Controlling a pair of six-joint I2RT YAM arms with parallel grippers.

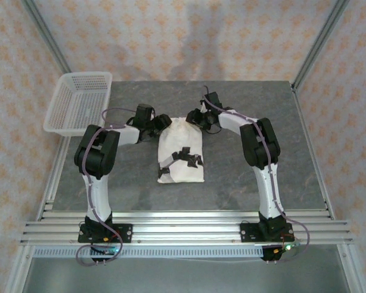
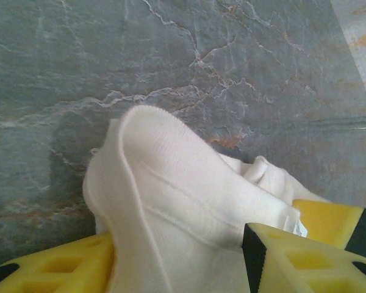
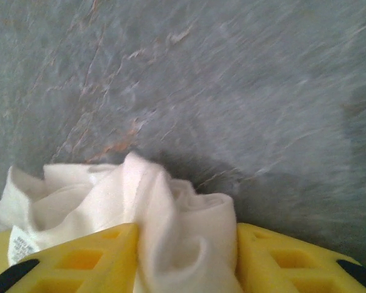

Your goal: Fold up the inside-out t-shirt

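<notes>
The inside-out t-shirt (image 1: 180, 174) lies folded into a narrow off-white rectangle at the middle of the grey table, with a dark mark across its centre. My left gripper (image 1: 160, 124) is at its far left corner and my right gripper (image 1: 196, 118) at its far right corner. In the left wrist view the yellow fingers (image 2: 61, 268) of my left gripper (image 2: 178, 244) stand part open around a thick fold of the t-shirt (image 2: 171, 189). In the right wrist view my right gripper (image 3: 186, 238) stands part open with bunched t-shirt cloth (image 3: 104, 195) between its fingers (image 3: 91, 259).
A white mesh basket (image 1: 79, 101) stands at the table's far left corner. Bare grey tabletop (image 1: 232, 177) spreads on both sides of the shirt. Aluminium rails (image 1: 183, 223) run along the near edge by the arm bases, and frame posts rise at the back corners.
</notes>
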